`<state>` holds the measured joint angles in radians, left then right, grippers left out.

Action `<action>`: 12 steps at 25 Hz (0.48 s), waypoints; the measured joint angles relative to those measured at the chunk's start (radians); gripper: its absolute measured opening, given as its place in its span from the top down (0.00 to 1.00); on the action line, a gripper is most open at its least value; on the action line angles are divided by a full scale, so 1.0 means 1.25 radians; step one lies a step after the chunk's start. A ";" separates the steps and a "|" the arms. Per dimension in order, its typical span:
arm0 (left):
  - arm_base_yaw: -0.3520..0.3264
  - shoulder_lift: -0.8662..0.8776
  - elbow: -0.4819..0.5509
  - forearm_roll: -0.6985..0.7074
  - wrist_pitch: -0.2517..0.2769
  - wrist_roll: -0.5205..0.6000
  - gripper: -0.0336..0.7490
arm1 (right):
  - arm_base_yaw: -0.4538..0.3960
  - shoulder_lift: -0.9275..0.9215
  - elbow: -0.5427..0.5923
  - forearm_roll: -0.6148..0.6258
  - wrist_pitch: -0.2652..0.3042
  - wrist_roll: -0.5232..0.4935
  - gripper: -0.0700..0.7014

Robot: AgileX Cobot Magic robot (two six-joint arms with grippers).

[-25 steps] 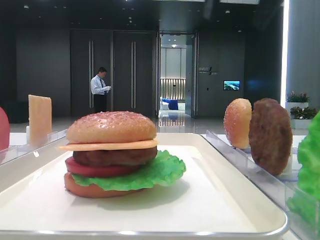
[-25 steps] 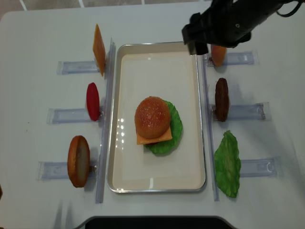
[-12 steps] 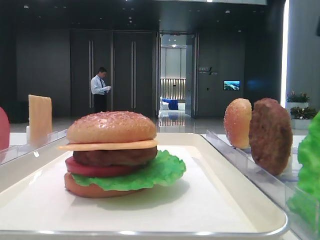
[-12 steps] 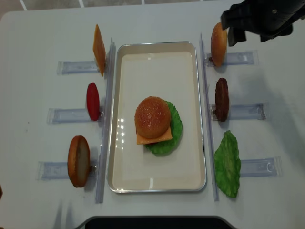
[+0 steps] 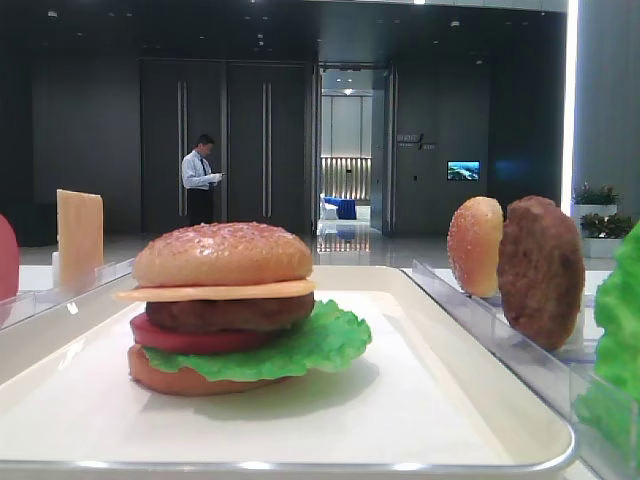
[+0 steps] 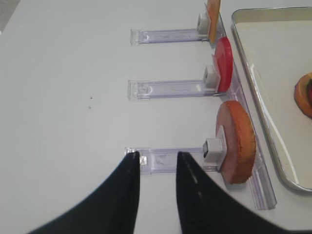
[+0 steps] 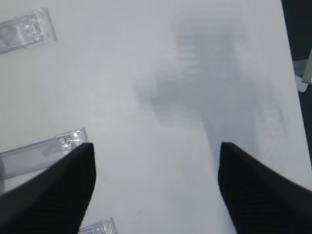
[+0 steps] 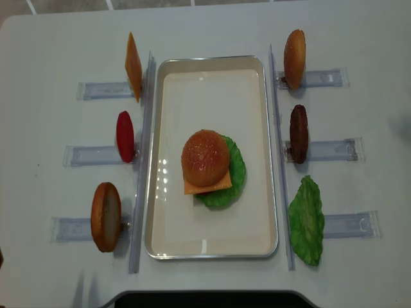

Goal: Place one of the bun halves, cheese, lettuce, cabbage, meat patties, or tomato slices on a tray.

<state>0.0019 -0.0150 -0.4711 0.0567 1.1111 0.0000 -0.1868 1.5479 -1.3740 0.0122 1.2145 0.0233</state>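
tray: a full burger with a bun top is carried at centre | right gripper: spread wide, empty, parked right of tray | left gripper: open, empty, left of tray, nearest the racked bun half

A white table carried six clear plastic racks, three down each side; one rack lay at the far left, another at the near right. Beyond it stood a dark hall where a man in a light shirt stood by tall doors, and a small screen glowed on the wall
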 joint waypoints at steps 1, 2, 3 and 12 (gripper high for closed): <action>0.000 0.000 0.000 0.000 0.000 0.000 0.70 | -0.004 -0.005 0.001 0.000 0.000 -0.005 0.27; 0.000 0.000 0.000 0.000 0.000 0.000 0.70 | -0.006 -0.015 0.006 0.002 0.000 -0.008 0.28; 0.000 0.000 0.000 0.000 0.000 0.000 0.70 | -0.006 -0.034 0.020 0.005 -0.001 -0.010 0.29; 0.000 0.000 0.000 0.000 0.000 0.000 0.70 | -0.006 -0.345 0.303 0.017 0.000 -0.012 0.31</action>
<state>0.0019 -0.0150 -0.4711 0.0567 1.1111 0.0000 -0.1938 1.1164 -0.9958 0.0328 1.2151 0.0085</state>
